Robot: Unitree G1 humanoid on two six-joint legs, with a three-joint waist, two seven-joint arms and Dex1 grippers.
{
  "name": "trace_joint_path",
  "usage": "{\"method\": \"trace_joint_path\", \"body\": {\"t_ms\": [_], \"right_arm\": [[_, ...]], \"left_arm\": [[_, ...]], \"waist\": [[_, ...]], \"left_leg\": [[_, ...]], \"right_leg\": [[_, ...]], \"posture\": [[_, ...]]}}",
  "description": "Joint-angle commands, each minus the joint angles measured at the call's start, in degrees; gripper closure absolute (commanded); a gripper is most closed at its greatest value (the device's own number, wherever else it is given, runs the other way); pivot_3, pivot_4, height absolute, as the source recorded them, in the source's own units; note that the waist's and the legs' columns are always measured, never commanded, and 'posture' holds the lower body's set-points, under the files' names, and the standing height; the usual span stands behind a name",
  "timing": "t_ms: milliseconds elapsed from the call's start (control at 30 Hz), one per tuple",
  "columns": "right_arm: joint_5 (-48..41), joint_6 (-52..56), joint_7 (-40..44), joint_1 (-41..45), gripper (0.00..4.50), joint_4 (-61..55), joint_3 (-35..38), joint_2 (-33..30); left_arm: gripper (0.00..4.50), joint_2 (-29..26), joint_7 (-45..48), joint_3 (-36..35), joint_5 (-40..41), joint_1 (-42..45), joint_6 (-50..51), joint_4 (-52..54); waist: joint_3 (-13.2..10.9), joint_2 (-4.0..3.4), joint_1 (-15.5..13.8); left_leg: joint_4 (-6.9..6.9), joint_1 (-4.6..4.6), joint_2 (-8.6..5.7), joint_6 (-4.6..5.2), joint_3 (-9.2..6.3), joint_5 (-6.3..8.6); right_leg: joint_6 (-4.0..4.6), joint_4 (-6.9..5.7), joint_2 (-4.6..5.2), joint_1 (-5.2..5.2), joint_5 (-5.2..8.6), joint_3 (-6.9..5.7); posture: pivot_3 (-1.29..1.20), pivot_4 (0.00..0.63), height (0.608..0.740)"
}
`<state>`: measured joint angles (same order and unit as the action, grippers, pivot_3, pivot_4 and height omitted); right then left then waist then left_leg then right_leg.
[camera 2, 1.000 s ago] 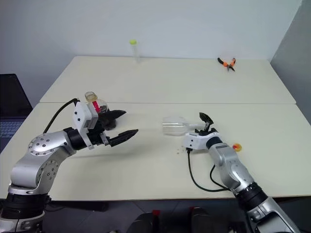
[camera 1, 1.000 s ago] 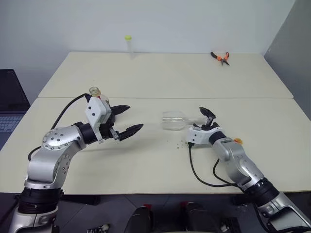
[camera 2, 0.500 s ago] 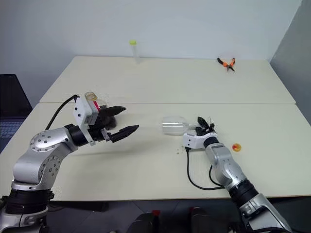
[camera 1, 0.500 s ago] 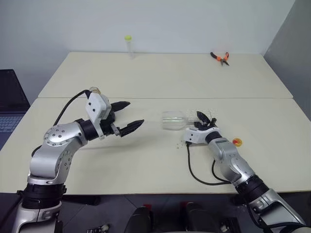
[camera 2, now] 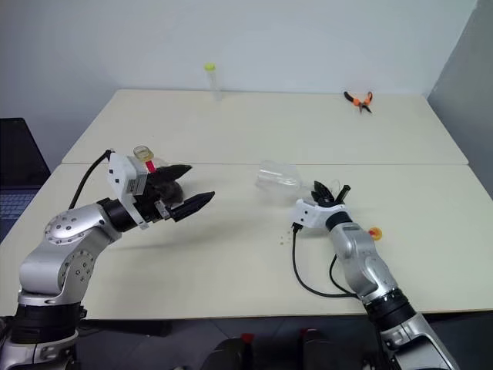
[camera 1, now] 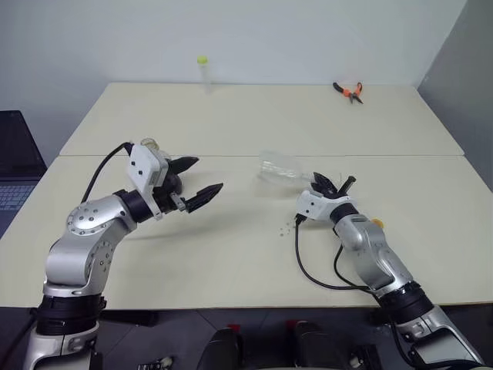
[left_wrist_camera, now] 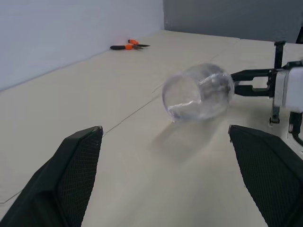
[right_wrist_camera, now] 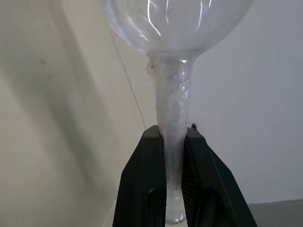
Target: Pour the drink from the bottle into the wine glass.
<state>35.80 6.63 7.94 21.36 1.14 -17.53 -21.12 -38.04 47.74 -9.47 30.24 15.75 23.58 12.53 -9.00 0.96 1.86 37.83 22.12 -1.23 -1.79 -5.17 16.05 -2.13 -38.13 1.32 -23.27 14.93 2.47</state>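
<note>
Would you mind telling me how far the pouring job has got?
Early. The right gripper is shut on the stem of the wine glass, which is tilted, not upright. The left gripper is open beside the bottle, not holding it. Still left: standing the glass up, taking the bottle, pouring.

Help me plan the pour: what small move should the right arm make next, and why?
Probably rotate the wine glass upright onto the table. The right end effector is shut on its stem, and the bowl lies sideways; the bottle waits beside the open left end effector.

place: lab or workshop | signs: bare cream tables (camera 1: 254,116), blank white wall (camera 1: 254,35), orange pliers (camera 1: 349,91)
</note>
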Motion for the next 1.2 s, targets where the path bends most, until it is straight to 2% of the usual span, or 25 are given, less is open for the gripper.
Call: {"method": "trace_joint_path", "body": {"t_ms": [33,167,367,500,700,967,1200], "right_arm": [[-16.3,-7.3,4.9,-1.3,4.35,-3.2,5.0,4.2],[-30.6,-10.0,12.6,-2.7,4.35,-2.0,6.7,9.6],[-37.2,-15.7,15.7,-0.2,4.35,8.4,6.4,16.1],[-37.8,-20.6,15.4,4.8,4.35,19.7,7.2,19.8],[-36.4,-27.2,14.5,10.9,4.35,33.2,7.9,21.1],[-38.1,-27.6,18.0,7.3,4.35,31.8,8.4,18.1],[-37.7,-26.2,17.8,5.7,1.98,29.2,8.3,17.7]], "left_arm": [[0.0,-1.9,4.1,-3.4,5.3,-0.5,1.8,2.2],[0.0,-4.7,6.6,-4.6,7.2,-0.9,3.9,2.1],[0.0,-7.8,8.8,-6.9,9.7,-0.6,6.4,2.1],[0.0,-9.0,9.6,-7.2,9.7,-0.6,6.7,2.0],[0.0,-9.3,9.7,-7.0,9.5,-0.2,7.0,2.4],[0.0,-8.8,9.7,-5.8,8.6,0.1,6.3,2.4],[0.0,-8.4,9.9,-4.7,7.9,0.9,5.7,1.8]], "waist": [[0.0,-0.02,0.0],[0.0,-0.05,0.2],[-0.1,-0.05,0.1],[-0.1,-0.17,0.3],[-0.1,-0.17,0.3],[-0.1,-0.17,0.4],[-0.1,-0.18,0.6]], "left_leg": [[0.0,0.0,0.03,0.01,0.0,0.01],[-0.01,-0.02,0.03,0.03,0.02,0.02],[0.0,-0.04,0.0,0.03,-0.02,0.02],[-0.04,-0.09,0.02,0.01,0.01,0.02],[-0.06,-0.1,0.01,-0.04,0.01,0.0],[-0.06,-0.1,0.02,-0.02,0.01,0.02],[-0.05,-0.1,0.02,-0.02,0.03,0.03]], "right_leg": [[0.0,0.0,-0.01,0.01,0.0,-0.01],[0.0,-0.01,-0.02,0.01,0.0,0.01],[0.0,-0.01,0.0,0.02,0.0,-0.01],[0.01,-0.02,-0.04,0.01,0.0,0.01],[0.01,-0.01,-0.03,0.01,0.0,0.02],[0.01,-0.03,-0.02,0.0,0.0,0.03],[0.01,-0.05,-0.03,0.0,0.0,0.04]], "posture": [[0.0,0.15,0.74],[0.0,0.15,0.74],[0.0,0.15,0.74],[0.0,0.15,0.74],[0.0,0.15,0.74],[0.0,0.15,0.74],[0.0,0.15,0.74]]}}
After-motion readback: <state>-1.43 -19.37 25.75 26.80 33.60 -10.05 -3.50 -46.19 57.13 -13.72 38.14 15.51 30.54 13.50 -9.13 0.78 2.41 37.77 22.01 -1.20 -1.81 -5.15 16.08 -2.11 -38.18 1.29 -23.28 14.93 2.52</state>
